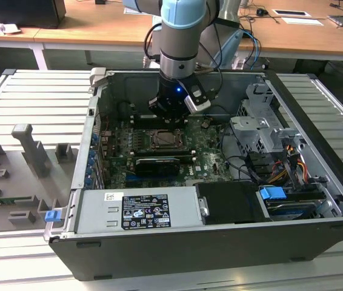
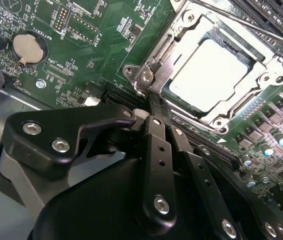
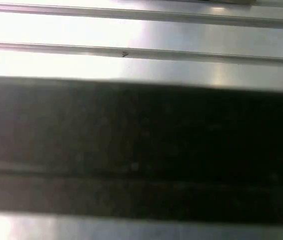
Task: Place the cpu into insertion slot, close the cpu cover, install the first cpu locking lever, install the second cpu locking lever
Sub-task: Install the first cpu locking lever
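Gripper is hanging over the motherboard inside the open computer case, its black fingers appearing pressed together with nothing between them, tips just beside one corner of the insertion slot. In the second wrist view the cpu is sitting in that slot with the cpu cover lying down around it, detail the exterior view is reducing to a small dark square under the arm. The first wrist view is offering blurred pale ribbed metal and a dark band, hard to identify
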Motion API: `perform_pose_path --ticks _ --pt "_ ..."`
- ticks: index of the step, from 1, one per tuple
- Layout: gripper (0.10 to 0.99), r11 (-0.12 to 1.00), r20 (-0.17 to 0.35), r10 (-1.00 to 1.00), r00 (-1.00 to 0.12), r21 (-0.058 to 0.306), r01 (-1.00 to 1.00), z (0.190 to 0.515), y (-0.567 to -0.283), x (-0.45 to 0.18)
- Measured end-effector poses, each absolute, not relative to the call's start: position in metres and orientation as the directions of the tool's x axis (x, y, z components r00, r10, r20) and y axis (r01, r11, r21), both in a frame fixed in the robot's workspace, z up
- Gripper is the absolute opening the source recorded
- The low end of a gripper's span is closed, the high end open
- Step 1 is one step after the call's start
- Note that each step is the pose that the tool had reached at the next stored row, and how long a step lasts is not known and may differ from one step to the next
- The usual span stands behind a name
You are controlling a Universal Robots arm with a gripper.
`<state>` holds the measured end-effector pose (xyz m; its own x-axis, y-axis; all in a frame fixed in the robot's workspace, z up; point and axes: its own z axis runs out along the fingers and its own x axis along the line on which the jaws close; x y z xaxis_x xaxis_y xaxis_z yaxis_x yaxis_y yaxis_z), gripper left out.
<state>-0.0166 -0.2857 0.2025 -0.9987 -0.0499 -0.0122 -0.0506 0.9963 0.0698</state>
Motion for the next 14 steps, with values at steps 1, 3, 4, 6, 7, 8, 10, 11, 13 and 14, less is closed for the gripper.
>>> perform_pose_path --ticks 1,3,4,6,7,8,10,11,13,14 --pt "0.106 0.996 -0.012 -0.050 -0.999 0.070 -0.051 0.204 -0.286 -0.017" --pt "0.106 0.996 -0.012 -0.050 -0.999 0.069 -0.051 0.214 -0.286 -0.017" --pt "0.106 0.996 -0.012 -0.050 -0.999 0.069 -0.051 0.215 -0.286 -0.017" --pt "0.106 0.996 -0.012 -0.050 -0.999 0.069 -0.051 0.215 -0.287 -0.017" --pt "0.106 0.996 -0.012 -0.050 -0.999 0.069 -0.051 0.215 -0.287 -0.017" --pt "0.106 0.996 -0.012 -0.050 -0.999 0.069 -0.051 0.215 -0.288 -0.017" --pt "0.106 0.996 -0.012 -0.050 -0.999 0.069 -0.051 0.215 -0.289 -0.017" --pt "0.106 0.996 -0.012 -0.050 -0.999 0.069 -0.051 0.215 -0.289 -0.017" --pt "0.106 0.996 -0.012 -0.050 -0.999 0.069 -0.051 0.215 -0.290 -0.017" --pt "0.106 0.996 -0.012 -0.050 -0.999 0.069 -0.051 0.215 -0.291 -0.017"
